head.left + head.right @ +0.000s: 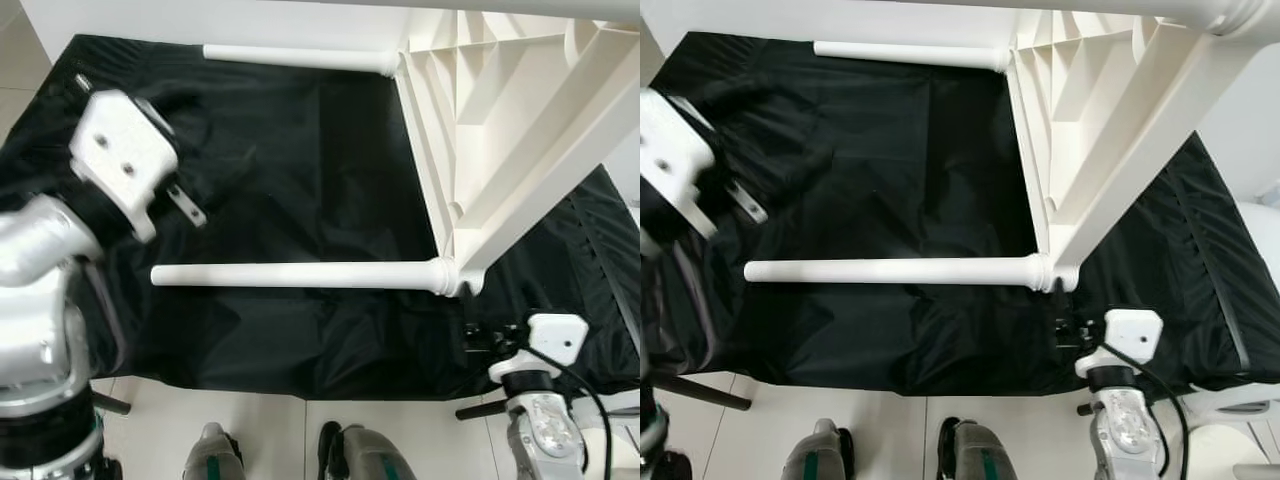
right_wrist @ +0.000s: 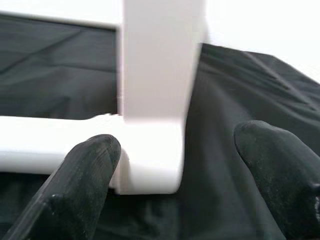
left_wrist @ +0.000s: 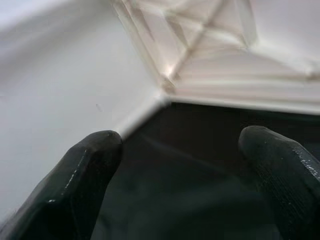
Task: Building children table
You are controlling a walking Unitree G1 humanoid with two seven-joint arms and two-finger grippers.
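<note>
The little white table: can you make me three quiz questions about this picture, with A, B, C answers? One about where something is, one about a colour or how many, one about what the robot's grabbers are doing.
1. Where does the white table lie?
A. On a black cloth
B. On green grass
C. Inside a box

2. How many table legs lie flat across the cloth?
A. None
B. Two
C. Five

3. What are the right gripper's fingers doing?
A. Squeezing a cup
B. Standing open near a leg's joint
C. Holding a book

Answers:
1. A, the black cloth spreads under the tipped table.
2. B, a far leg and a near leg both stretch out from the tabletop.
3. B, the right gripper has its fingers apart with the white joint ahead of them.
</note>
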